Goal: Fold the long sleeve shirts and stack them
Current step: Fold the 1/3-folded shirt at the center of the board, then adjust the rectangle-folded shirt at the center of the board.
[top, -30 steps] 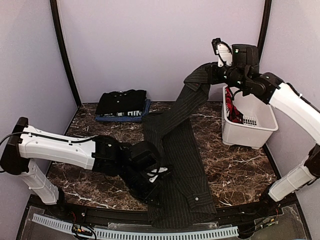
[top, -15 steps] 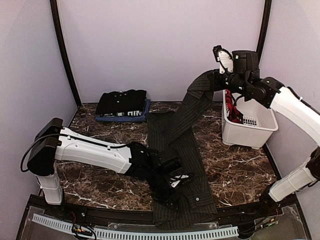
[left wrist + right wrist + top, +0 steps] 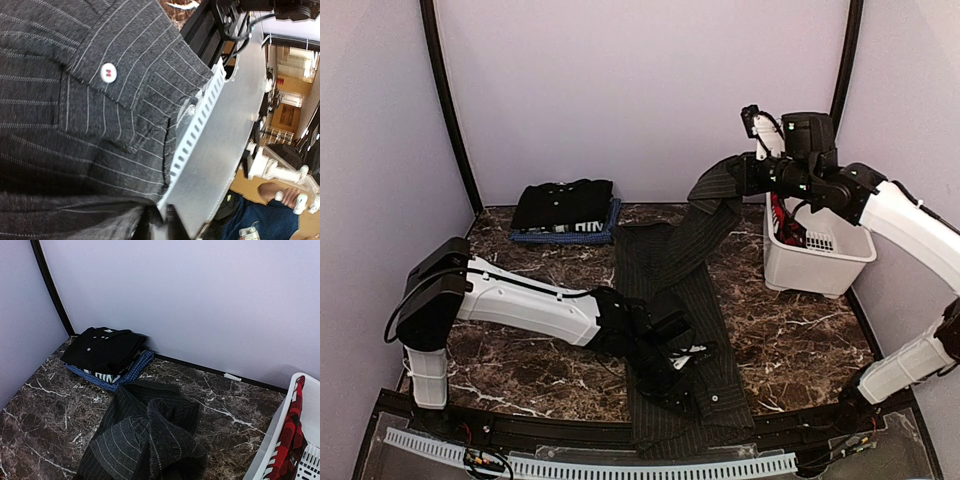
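Note:
The black pinstriped shirt (image 3: 672, 290) lies from mid table to the near edge. My right gripper (image 3: 733, 172) is shut on one sleeve and holds it up beside the basket. That bunched cloth fills the bottom of the right wrist view (image 3: 150, 445) and hides the fingers. My left gripper (image 3: 686, 364) is low on the shirt's near part, by a buttoned cuff (image 3: 713, 397). In the left wrist view, cloth (image 3: 75, 125) gathers into the fingertips (image 3: 148, 223), with a white button (image 3: 108, 72) above. A plain black shirt (image 3: 563, 203) lies folded on a blue checked shirt (image 3: 567, 233) at the back left.
A white plastic basket (image 3: 820, 262) with a red cloth (image 3: 781, 214) stands at the right, close under my right arm. A perforated metal rail (image 3: 590, 466) runs along the near edge. Walls close in the back and both sides.
My left arm has swept rightward across the shirt's near end, and that end has shifted right with it. My right gripper has moved slightly left and lower, still holding the sleeve.

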Controlling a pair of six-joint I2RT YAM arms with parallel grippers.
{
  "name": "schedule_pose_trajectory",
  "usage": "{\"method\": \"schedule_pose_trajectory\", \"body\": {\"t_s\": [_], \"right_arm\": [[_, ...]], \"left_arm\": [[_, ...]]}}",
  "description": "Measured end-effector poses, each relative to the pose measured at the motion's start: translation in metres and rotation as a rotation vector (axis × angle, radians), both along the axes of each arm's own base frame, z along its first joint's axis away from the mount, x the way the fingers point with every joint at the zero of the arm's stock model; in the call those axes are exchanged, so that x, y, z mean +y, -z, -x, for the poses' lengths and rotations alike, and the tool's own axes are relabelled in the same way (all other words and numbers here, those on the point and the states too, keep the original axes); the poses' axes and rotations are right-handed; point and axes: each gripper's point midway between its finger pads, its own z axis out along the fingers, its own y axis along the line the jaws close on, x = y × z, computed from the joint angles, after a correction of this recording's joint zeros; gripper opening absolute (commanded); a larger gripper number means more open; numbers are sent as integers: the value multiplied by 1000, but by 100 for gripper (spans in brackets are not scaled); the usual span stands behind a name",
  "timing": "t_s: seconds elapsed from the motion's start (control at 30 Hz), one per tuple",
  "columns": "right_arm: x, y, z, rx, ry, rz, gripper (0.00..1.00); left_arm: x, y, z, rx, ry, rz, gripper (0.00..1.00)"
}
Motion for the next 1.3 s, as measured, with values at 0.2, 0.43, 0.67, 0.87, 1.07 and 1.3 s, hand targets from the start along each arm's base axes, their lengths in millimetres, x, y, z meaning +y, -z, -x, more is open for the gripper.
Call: {"method": "schedule_pose_trajectory", "body": {"t_s": [0.2,0.43,0.67,0.87,1.07,1.3], "right_arm": [[-3,-1,24,22,-50,-64,0],[1,46,39,133,-95,-82,0],[8,114,47,285,-123,-58,0],[13,159,53,387,-135,-53,0],[30,201,53,494,-169,-68,0],[45,244,56,597,-205,-39,0]], "left_arm": [[-3,4,-13,-7,-19,0,45],[-3,-54,-73,-117,-126,126,42],[38,-126,-190,-355,-393,204,39],[101,-120,-326,-546,-703,77,38],[130,-56,-420,-610,-831,-82,37],[146,-7,-477,-704,-904,-238,40]]}}
